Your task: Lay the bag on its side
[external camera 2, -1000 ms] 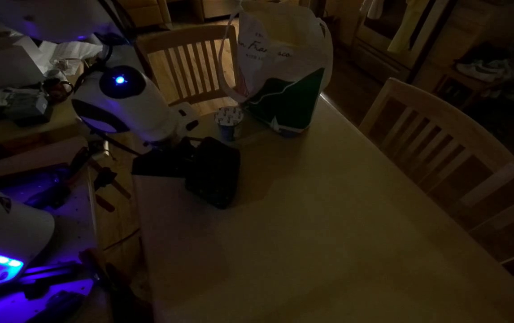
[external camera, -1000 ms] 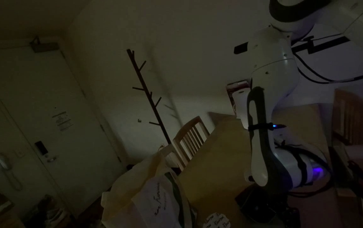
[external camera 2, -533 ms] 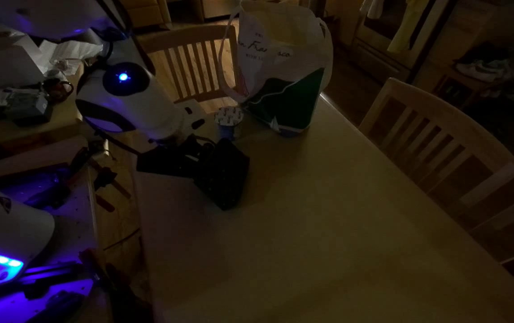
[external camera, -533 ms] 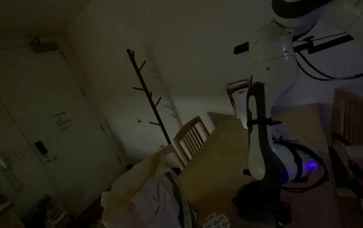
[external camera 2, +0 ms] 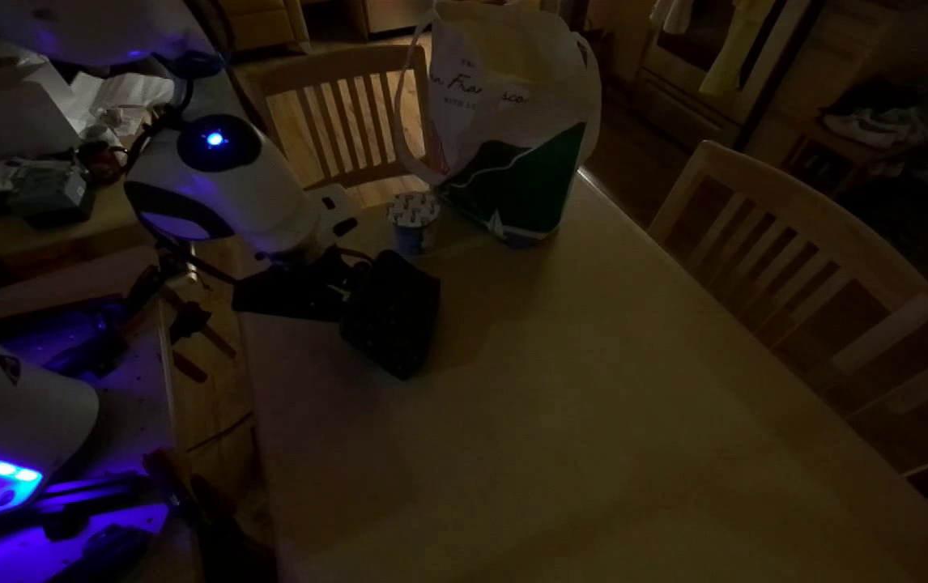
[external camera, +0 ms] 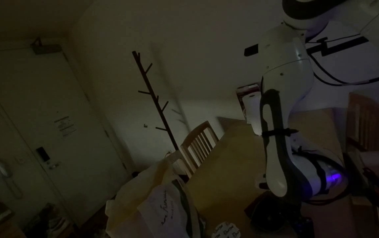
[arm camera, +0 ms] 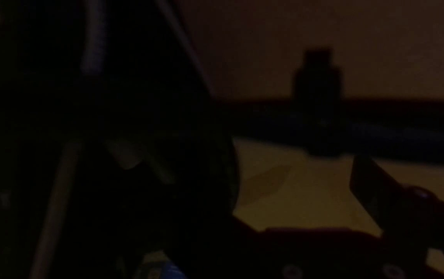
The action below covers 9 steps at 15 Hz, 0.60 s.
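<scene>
Dim throughout; wrist view darkest, blurred; blue glare on robot base [external camera 2: 6,421].

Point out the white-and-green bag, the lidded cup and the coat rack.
White-and-green bag [external camera 2: 508,121]: in an exterior view, on the white front above the green.
Lidded cup [external camera 2: 414,214]: in an exterior view, on its patterned lid.
Coat rack [external camera: 156,103]: in an exterior view, partway up its dark pole.

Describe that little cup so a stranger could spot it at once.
On the pale table, find the tall white and green bag standing near one end. The cup stands beside it, towards the robot arm. Unlike the bag, it's short and round, its white lid patterned with dark print.
</scene>
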{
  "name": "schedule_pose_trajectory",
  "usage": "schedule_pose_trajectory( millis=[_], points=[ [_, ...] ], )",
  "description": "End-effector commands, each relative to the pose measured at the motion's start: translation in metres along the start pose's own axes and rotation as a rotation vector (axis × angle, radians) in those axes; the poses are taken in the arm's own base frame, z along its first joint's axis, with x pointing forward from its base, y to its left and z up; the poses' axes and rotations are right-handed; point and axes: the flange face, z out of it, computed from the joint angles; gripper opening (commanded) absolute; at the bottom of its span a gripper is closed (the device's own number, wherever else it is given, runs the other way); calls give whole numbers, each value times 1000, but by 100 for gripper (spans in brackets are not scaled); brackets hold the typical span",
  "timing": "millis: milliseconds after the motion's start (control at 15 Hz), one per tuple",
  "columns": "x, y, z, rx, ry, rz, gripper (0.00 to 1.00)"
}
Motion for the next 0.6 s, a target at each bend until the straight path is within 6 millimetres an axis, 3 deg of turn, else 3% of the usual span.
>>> schedule_pose_trajectory(
  millis=[0, 333, 400, 533],
  points=[
    [3, -22, -2, 32, 0, -27, 100],
    [16, -58, -11, 96, 44, -94, 100],
    [29, -60, -3, 131, 81, -118, 100],
    [40, -72, -8, 223, 112, -134, 100]
  ],
)
